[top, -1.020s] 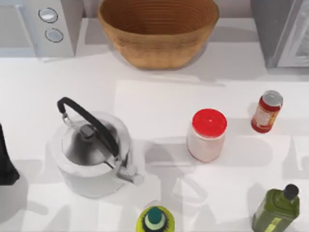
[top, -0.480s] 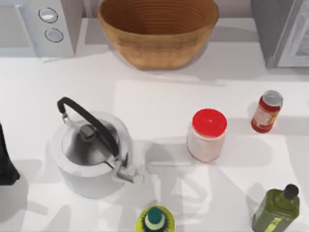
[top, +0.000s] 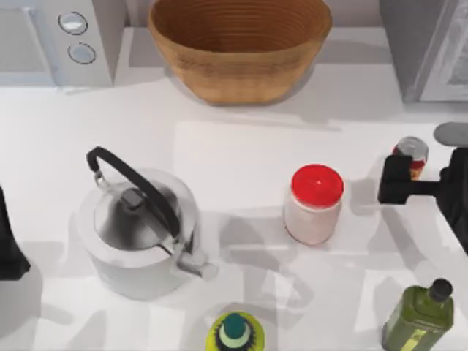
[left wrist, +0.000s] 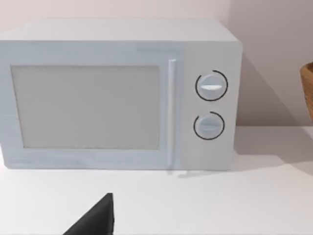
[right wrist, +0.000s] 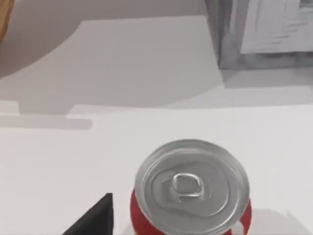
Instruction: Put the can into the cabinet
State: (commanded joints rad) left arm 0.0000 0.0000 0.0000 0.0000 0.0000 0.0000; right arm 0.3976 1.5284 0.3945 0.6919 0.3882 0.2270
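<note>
Beneath right gripper point(top: 409, 186) (upright): can point(top: 413, 152)

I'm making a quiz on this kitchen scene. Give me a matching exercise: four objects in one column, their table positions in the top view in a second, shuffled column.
Objects:
1. can
2. kettle
3. basket
4. green bottle

Places:
A. far edge, middle
B. near right corner
C. left half, beside nothing else
D. right side, just under the right end effector

Pairs: 1-D, 2-C, 3-A, 4-B
</note>
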